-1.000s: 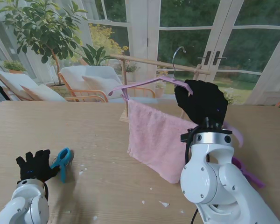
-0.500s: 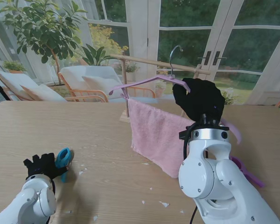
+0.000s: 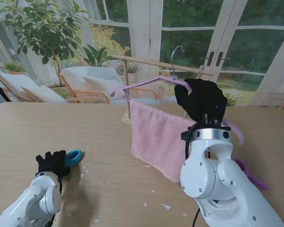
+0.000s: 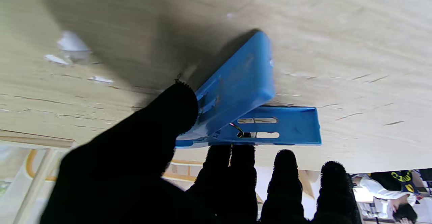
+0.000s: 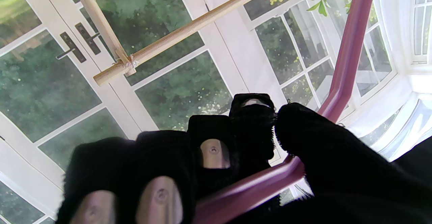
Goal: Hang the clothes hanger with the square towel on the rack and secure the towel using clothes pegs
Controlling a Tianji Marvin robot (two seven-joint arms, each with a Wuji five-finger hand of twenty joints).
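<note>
My right hand (image 3: 202,100) is shut on the purple hanger (image 3: 146,82), holding it in the air just in front of the wooden rack bar (image 3: 151,62). The metal hook (image 3: 176,51) stands above the bar, not resting on it. A pink square towel (image 3: 156,137) hangs from the hanger's lower bar. In the right wrist view the fingers (image 5: 209,146) wrap the hanger arm (image 5: 351,38), with the rack bar (image 5: 189,28) beyond. My left hand (image 3: 52,163) is open around a blue clothes peg (image 3: 75,157) at the near left of the table. Its thumb (image 4: 162,119) is at the peg (image 4: 243,82).
A purple peg (image 3: 250,174) lies on the table to the right of my right arm. Small white scraps (image 3: 166,206) dot the wooden table top (image 3: 99,127). The rack's upright post (image 3: 127,90) stands behind the towel. Chairs and glass doors are beyond the table.
My left hand has slid right and reached the blue peg, which has turned and tipped up. My right hand has carried the hanger slightly left, toward the rack bar.
</note>
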